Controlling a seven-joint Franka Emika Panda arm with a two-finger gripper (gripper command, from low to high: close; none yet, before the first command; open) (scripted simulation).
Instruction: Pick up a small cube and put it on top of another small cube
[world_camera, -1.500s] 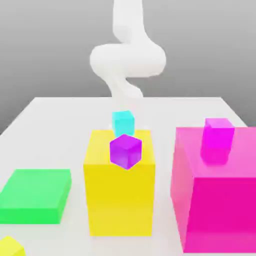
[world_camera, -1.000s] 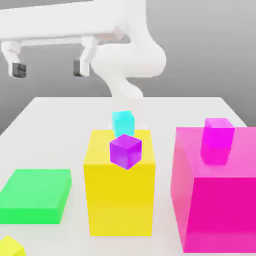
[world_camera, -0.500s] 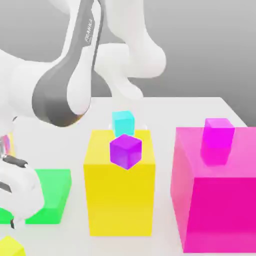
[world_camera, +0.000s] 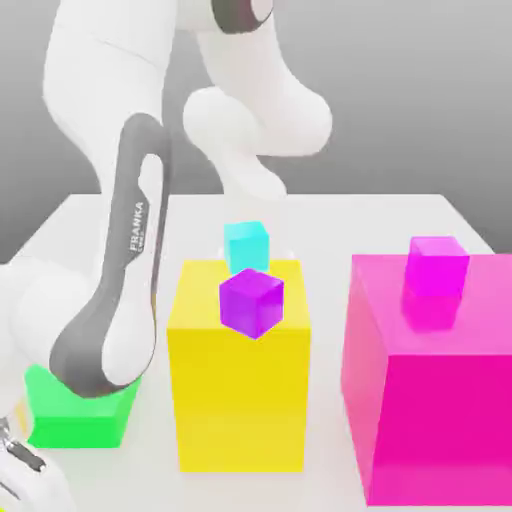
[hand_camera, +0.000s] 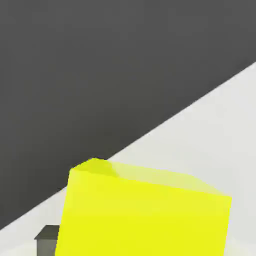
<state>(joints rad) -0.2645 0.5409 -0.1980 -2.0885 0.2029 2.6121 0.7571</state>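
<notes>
Presently the white arm (world_camera: 120, 290) folds steeply down beside the tall yellow block (world_camera: 240, 370), on the exterior view's left, overlapping the green slab (world_camera: 85, 415), while the purple cube (world_camera: 251, 301) rests atop that block, cyan cube (world_camera: 246, 246) just behind it.

A yellow cube (hand_camera: 145, 212) looms close in the hand view, one corner turned toward the camera, resting on the white table (hand_camera: 220, 130). A dark grey finger tip (hand_camera: 46, 239) shows just beside its lower edge, against the white table
</notes>
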